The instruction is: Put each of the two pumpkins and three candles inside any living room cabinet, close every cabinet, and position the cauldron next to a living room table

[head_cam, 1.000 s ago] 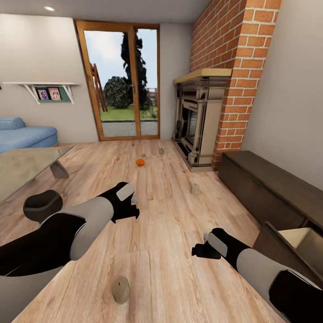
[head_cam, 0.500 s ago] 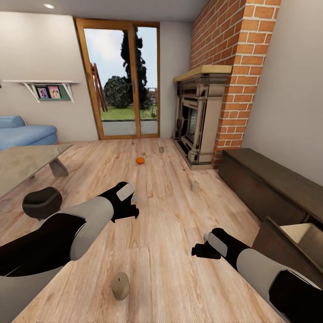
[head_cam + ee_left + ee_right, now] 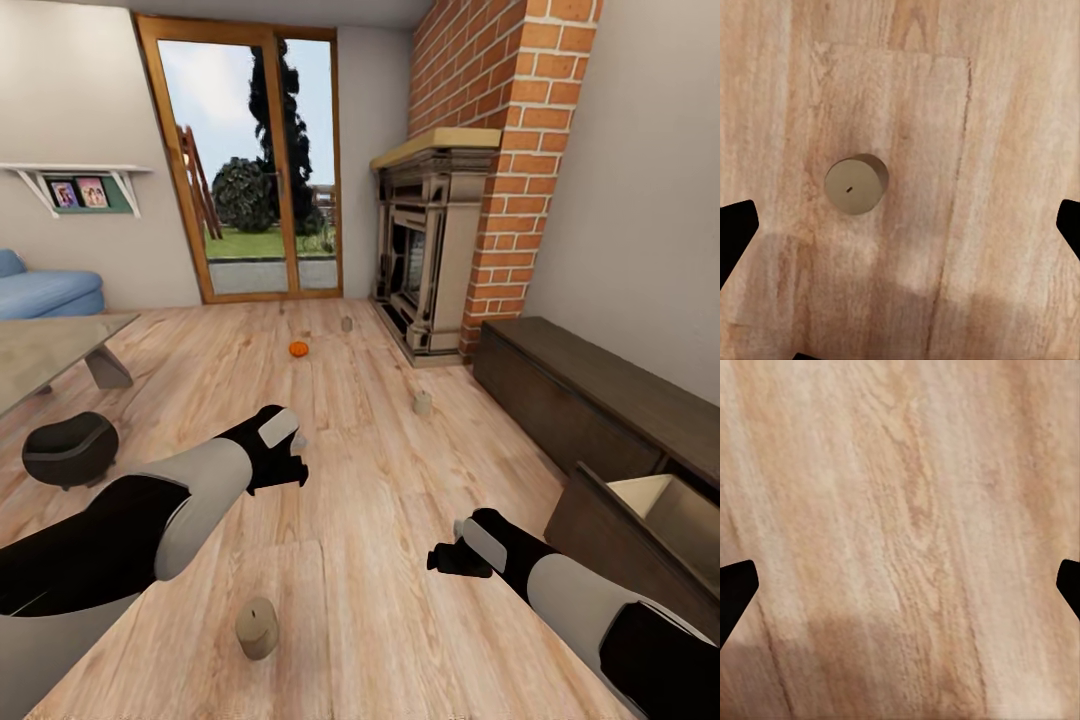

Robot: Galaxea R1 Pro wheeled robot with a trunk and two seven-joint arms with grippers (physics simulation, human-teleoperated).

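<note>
Three candles stand on the floor: one [image 3: 257, 628] just below the left gripper [image 3: 290, 462], whose jaws are spread wide and empty above it, probably lined up for a grasp, and two [image 3: 422, 403] [image 3: 347, 324] far ahead of it near the pumpkin [image 3: 298, 348]. Right gripper [image 3: 447, 556] hangs likewise open and empty beside the cabinet [image 3: 600, 400], its drawer [image 3: 640, 500] pulled out to receive things. Against half a second ago the view has swung right, the arms keeping their pose.

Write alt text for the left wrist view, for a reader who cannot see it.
A short tan candle stands upright on a light wood plank floor, seen from straight above, its small wick mark at the centre of its round top. The dark tips of the left gripper show at opposite edges, set wide apart and touching nothing.
</note>
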